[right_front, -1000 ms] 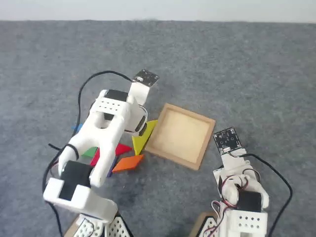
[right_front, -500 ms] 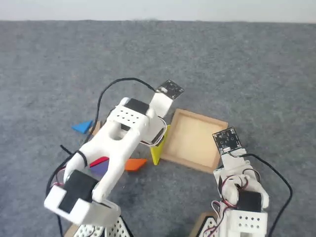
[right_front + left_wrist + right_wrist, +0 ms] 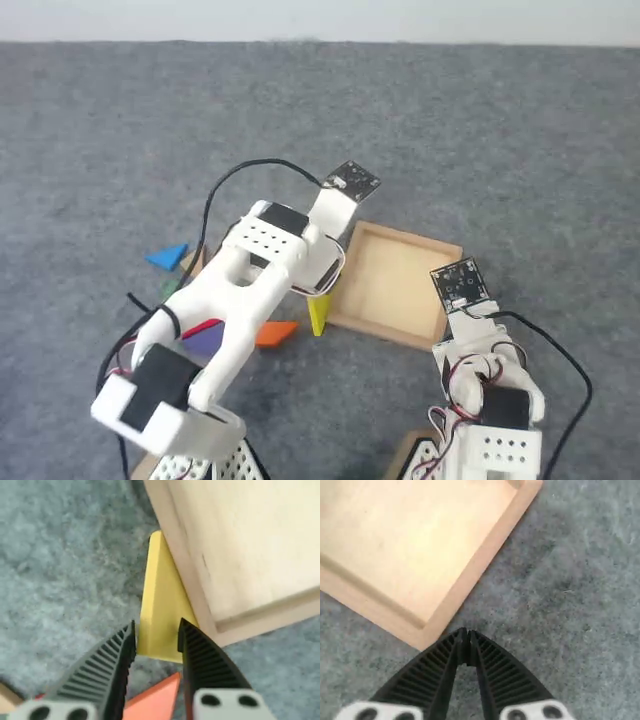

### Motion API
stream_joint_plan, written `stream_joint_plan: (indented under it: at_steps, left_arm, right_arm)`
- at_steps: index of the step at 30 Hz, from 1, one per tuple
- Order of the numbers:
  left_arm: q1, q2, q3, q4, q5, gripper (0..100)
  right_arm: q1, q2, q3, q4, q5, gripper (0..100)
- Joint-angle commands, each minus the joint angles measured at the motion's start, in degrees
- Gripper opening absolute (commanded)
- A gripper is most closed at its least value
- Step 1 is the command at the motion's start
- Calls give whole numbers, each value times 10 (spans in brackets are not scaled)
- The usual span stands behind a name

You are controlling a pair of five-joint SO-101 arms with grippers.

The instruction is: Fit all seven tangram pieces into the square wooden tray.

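**Yellow piece is right beside the tray wall**

The left gripper (image 3: 156,636) has its two black jaws pinching the wide end of the yellow triangle (image 3: 159,605). One jaw is on each side of the piece. It looks like a real hold, but the pinch is near the very end of the piece.

From the jaws, the yellow triangle points straight away. Its long side runs along the outside wall of the square wooden tray (image 3: 186,577) and touches it. So the piece is not in the tray yet. It is just outside, on the side that faces the left arm. In the high view the yellow triangle (image 3: 318,312) is a thin strip by the tray (image 3: 385,330) wall.

I think the next move depends on one thing: the tray is sideways from the piece, across the wall. The piece may need to go up and over, not just slide.

An orange piece (image 3: 156,701) lies just behind the jaws. A blue triangle (image 3: 168,256) lies well apart from the tray.

The right gripper (image 3: 466,647) has its jaws pressed together and holds nothing. It is over the carpet by a corner of the tray (image 3: 487,550). The left arm is the one at the yellow piece.
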Motion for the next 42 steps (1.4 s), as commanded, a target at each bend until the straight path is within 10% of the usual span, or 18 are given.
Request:
stream_joint_plan:
  at_steps: [1, 42]
  left_arm:
    - [25, -11, -3, -13, 8, 134]
    - [122, 185, -262, 35, 174, 41]
  right_arm:
    - [-2, -9, 10, 0, 4, 8]
    - [-2, -9, 10, 0, 4, 8]
